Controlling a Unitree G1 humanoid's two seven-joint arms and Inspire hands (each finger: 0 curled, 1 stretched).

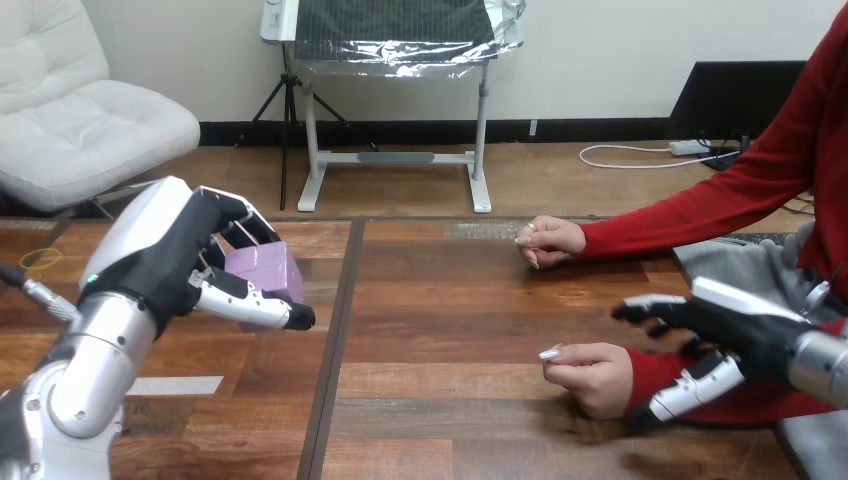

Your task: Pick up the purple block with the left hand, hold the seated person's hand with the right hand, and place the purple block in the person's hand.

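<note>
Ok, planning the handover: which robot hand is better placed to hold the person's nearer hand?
Right. The right robot hand sits at the wrist of the person's nearer hand. The left robot hand is across the table, curled round the purple block.

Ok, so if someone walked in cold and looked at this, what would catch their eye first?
Most likely the purple block, gripped in the robot's left hand and held above the wooden table at the view's left. Next comes the right hand at the lower right. It is against the red sleeve, just behind the person's hand near the view's bottom, which is loosely closed. It does not grip the wrist.
</note>
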